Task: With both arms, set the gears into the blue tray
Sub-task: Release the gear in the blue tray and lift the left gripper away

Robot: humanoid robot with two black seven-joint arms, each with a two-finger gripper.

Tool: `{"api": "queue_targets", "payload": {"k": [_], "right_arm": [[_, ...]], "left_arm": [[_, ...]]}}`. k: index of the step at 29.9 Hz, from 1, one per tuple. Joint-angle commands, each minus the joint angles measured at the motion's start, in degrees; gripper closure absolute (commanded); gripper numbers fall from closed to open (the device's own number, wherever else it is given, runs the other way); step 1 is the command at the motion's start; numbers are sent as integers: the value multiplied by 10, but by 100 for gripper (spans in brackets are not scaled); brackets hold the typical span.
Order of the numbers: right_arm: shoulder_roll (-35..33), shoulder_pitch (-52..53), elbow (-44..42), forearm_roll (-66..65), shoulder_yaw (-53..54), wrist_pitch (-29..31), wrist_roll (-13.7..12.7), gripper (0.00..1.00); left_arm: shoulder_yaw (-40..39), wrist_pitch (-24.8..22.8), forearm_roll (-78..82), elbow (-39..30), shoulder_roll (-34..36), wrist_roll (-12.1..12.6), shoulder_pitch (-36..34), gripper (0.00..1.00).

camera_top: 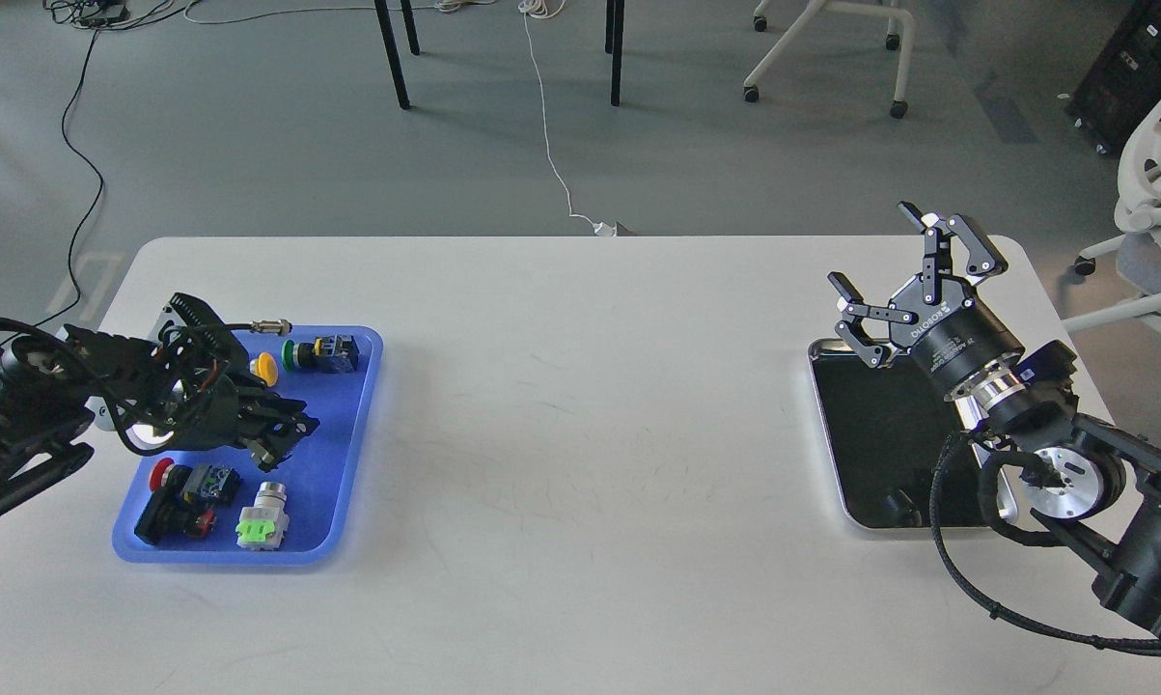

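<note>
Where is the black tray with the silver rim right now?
In the head view, the black tray lies at the table's right side, partly under the raised right gripper, far from the blue tray at the left.

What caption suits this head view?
Left gripper over the blue tray of switches; right gripper open above the black tray.

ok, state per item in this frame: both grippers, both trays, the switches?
Left gripper: low over the bright blue plastic tray, dark; open or shut unclear.
Right gripper: open, empty, raised above the black tray's far edge.
Bright blue plastic tray: flat on the white table, holding colour-capped push-button switches.
Black silver-rimmed tray: flat; one small dark item near its front, unidentifiable.
</note>
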Motion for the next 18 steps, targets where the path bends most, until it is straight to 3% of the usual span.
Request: {"api": "queue_targets", "payload": {"k": [1, 2, 3, 6, 10, 18], "right_arm": [[-1, 0, 0, 0, 1, 1, 0, 3], [-2, 0, 0, 0, 1, 1, 0, 3], [-2, 0, 0, 0, 2, 1, 0, 3], [-1, 0, 0, -1, 1, 1, 0, 3], [-2, 1, -1, -1, -1, 1, 0, 3], [2, 4, -4, -10, -8, -1, 0, 3]], "left_arm": [[-3, 0, -1, 3, -6, 0, 0, 31], [-4, 0, -1, 3, -5, 0, 0, 20], [-4, 0, -1, 3, -5, 0, 0, 17], [-16, 0, -1, 3, 1, 0, -1, 13], [-98, 0, -50, -2, 5, 0, -1, 6], [-150, 3, -510, -60, 5, 0, 20, 2]]}}
